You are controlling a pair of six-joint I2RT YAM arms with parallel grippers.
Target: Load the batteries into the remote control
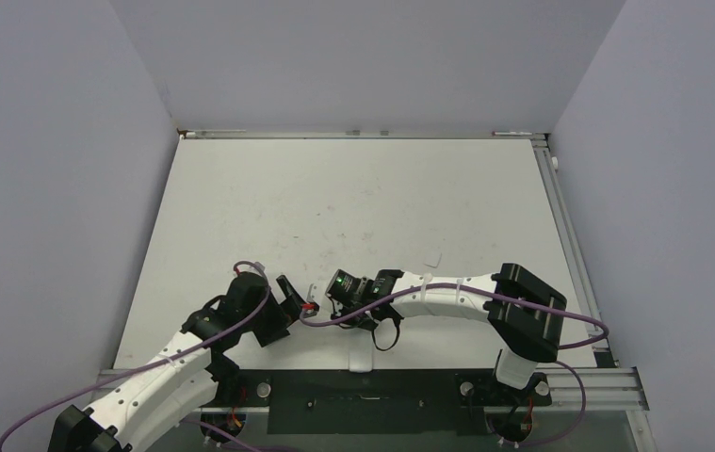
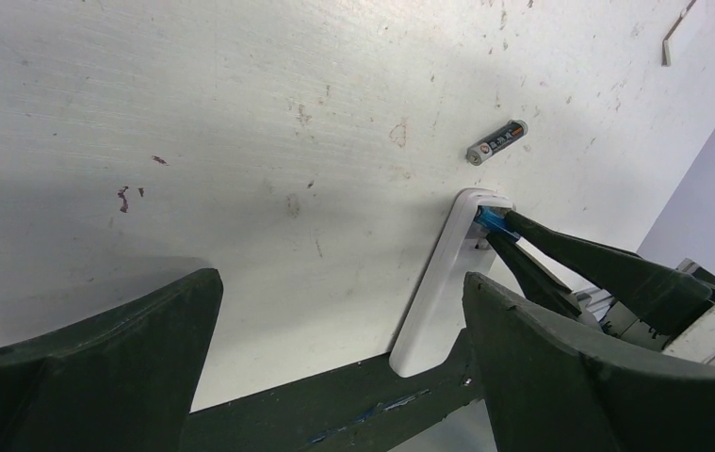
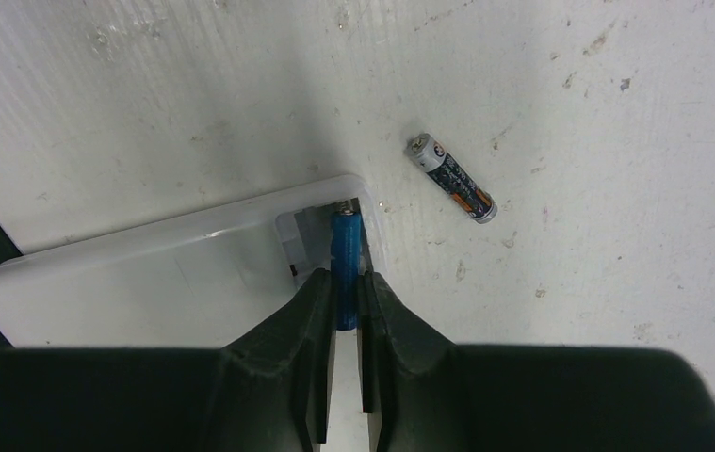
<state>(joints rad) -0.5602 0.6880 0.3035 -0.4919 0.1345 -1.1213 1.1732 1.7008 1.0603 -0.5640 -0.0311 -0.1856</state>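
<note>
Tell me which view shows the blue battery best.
Right wrist: the blue battery sits in the open bay of the remote control, pinched by the right gripper. Left wrist shows only its blue end. Top view: not discernible.

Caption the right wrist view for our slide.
Right hand holds blue battery in white remote; dark battery lies nearby.

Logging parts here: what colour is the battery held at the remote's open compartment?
Blue battery, clearest in the right wrist view.
</note>
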